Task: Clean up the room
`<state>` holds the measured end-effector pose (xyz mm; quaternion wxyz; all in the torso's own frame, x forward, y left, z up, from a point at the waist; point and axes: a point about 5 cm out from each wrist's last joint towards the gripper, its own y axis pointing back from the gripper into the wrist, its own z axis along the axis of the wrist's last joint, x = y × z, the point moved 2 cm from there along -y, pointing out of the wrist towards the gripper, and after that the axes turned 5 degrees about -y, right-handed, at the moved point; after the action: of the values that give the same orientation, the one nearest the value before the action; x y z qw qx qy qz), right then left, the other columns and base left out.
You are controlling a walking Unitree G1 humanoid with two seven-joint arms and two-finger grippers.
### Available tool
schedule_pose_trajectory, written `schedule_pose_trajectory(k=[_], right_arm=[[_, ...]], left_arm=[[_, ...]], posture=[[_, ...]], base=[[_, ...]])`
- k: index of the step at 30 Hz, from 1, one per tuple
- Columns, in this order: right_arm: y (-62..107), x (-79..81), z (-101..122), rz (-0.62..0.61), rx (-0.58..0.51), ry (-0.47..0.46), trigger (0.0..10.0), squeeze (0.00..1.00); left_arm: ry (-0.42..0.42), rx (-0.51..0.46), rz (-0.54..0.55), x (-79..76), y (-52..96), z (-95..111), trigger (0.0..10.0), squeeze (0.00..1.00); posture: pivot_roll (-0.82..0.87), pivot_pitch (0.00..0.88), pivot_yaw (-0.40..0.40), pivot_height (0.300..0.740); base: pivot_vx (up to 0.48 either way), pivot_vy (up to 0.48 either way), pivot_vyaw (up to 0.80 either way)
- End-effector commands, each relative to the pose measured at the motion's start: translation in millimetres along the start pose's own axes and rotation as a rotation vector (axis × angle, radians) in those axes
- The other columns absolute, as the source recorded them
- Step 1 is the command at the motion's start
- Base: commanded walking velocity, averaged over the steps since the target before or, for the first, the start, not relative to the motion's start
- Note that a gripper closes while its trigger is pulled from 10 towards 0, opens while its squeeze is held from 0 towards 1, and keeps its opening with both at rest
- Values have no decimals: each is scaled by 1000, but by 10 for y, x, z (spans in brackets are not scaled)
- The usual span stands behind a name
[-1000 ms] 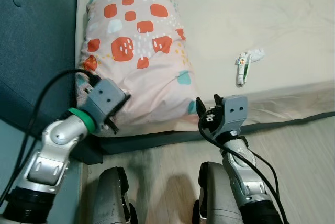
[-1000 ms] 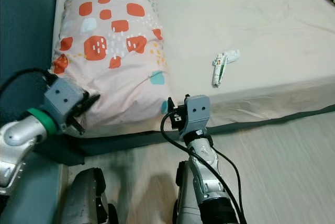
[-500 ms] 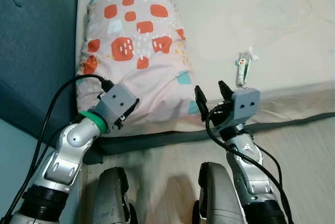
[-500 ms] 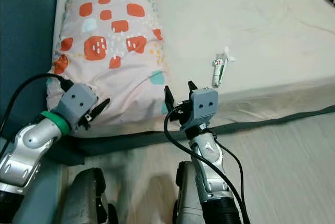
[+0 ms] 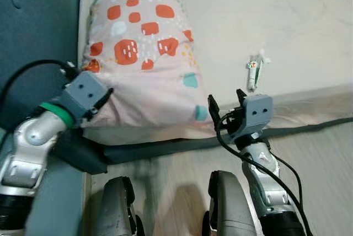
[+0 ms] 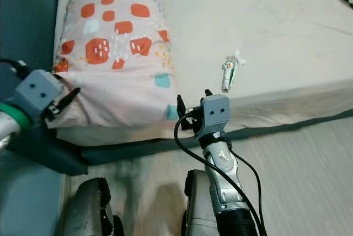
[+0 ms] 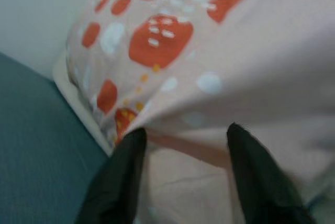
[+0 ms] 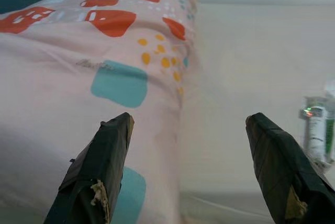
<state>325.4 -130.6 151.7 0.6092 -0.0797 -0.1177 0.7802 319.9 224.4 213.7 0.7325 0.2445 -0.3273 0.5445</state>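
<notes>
A pink pillow (image 5: 144, 65) with orange and teal patches lies at the head end of the bed, its near edge at the mattress side. My left gripper (image 5: 103, 95) is at the pillow's near left corner, open, with the pillow's (image 7: 209, 51) fabric bulging between its fingers (image 7: 118, 179). My right gripper (image 5: 226, 102) is open just off the pillow's near right corner (image 8: 120, 85), at the mattress edge. A small white and green tube (image 5: 253, 71) lies on the sheet to the right of the pillow, also seen as the tube (image 8: 315, 127) in the right wrist view.
The cream mattress (image 5: 292, 21) stretches to the right on a dark base (image 5: 165, 146). A blue padded headboard (image 5: 33, 32) stands on the left. Wood floor (image 5: 325, 153) runs along the bed, with my own legs (image 5: 118, 208) below.
My left gripper has swung out to the left, from the pillow's front edge to its near left corner. The right gripper has risen slightly and stays open.
</notes>
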Motion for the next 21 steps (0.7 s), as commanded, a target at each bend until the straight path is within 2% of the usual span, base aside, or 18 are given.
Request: schedule_pose_trajectory(k=[1, 4, 5, 6, 7, 8, 9, 10, 11, 12, 13, 14, 15, 16, 18, 20, 21], right_arm=[[30, 6, -79, -3, 33, -15, 10000, 0], [26, 3, -79, -5, 34, -15, 10000, 0], [25, -2, -89, -8, 42, -29, 10000, 0], [25, -2, -89, -8, 42, -29, 10000, 0], [28, -7, -99, -11, 49, -42, 10000, 0], [30, -15, -104, -16, 53, -47, 10000, 0], [30, -15, -104, -16, 53, -47, 10000, 0], [34, -21, -102, -18, 56, -50, 10000, 0], [34, -21, -102, -18, 56, -50, 10000, 0], [35, -18, -83, -20, 48, -60, 10000, 0], [33, -5, -65, -15, 41, -65, 10000, 0], [33, -5, -65, -15, 41, -65, 10000, 0], [32, 13, -49, -7, 34, -69, 10000, 0], [30, 25, -38, -2, 29, -72, 10000, 0], [14, 25, -39, -4, 33, -73, 10000, 0], [7, 20, -37, -5, 30, -76, 10000, 0], [-2, 15, -31, -8, 28, -77, 10000, 0]], left_arm=[[-1, 18, -3, 25, 44, -50, 10000, 1000], [12, 15, 2, 38, 48, -43, 10000, 1000], [125, -25, 16, 52, 36, 34, 10000, 1000], [125, -25, 16, 52, 36, 34, 10000, 1000], [249, -66, 14, 56, 31, 111, 10000, 1000], [362, -132, 2, 64, 35, 225, 10000, 0], [362, -132, 2, 64, 35, 225, 10000, 0], [469, -211, -29, 80, 60, 361, 10000, 0], [469, -211, -29, 80, 60, 361, 10000, 0], [581, -306, -109, 92, 113, 541, 10000, 0], [689, -415, -251, 71, 216, 736, 10000, 0], [689, -415, -251, 71, 216, 736, 10000, 0], [756, -509, -391, 42, 334, 906, 10000, 0], [781, -566, -472, 26, 411, 1007, 10000, 0], [812, -616, -478, 33, 410, 1105, 10000, 0], [824, -618, -473, 22, 384, 1112, 10000, 0], [765, -587, -487, -56, 369, 1079, 10000, 0]], posture=[[21, 135, 43, 570], [22, 135, 41, 570], [22, 136, 38, 570], [22, 136, 38, 570], [19, 136, 37, 570], [17, 137, 37, 570], [17, 137, 37, 570], [15, 136, 35, 570], [15, 136, 35, 570], [14, 137, 32, 570], [14, 137, 32, 570], [14, 137, 32, 570], [13, 135, 32, 570], [13, 134, 31, 570], [13, 133, 28, 570], [13, 132, 27, 570], [9, 131, 28, 575]], base=[[0, 0, 0], [0, 0, 0], [0, 0, 0], [0, 0, 0], [0, 0, 0], [0, 0, 0], [0, 0, 0], [0, 0, 0], [0, 0, 0], [0, 0, 0], [0, 0, 0], [0, 0, 0], [0, 0, 0], [0, 0, 0], [0, 0, 0], [0, 0, 0], [0, 0, 0]])
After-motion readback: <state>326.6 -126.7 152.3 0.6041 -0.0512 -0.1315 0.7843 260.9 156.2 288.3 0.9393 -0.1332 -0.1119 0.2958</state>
